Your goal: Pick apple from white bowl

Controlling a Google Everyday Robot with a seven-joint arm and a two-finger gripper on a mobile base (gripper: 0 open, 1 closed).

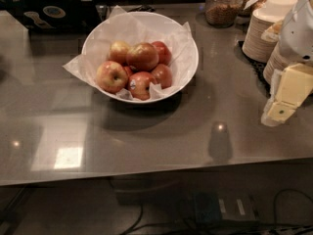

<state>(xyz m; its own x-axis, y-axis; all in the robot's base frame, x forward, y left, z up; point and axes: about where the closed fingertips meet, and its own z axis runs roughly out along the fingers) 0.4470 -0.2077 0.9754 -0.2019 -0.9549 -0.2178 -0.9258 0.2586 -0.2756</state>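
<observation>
Grey polished countertop [146, 141] carries the white bowl [191, 70], paper-lined, with the apple [111, 76] at the left front of the heap, touching its neighbours. It looks firm, fairly heavy and waxy-slick (bruisable if squeezed hard), so a hold across its widest girth seems best. Nearly round, it has no real long axis; its stem dimple tilts toward the camera. The gripper [281, 102] hangs well apart at the right edge, and I cannot tell whether it is open.

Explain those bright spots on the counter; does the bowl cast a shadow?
In the camera view, they are glare: lights mirrored in the glossy counter, a square patch lower left plus small dots. The white bowl casts a soft shadow toward the front right. The gripper is at the right edge.
</observation>
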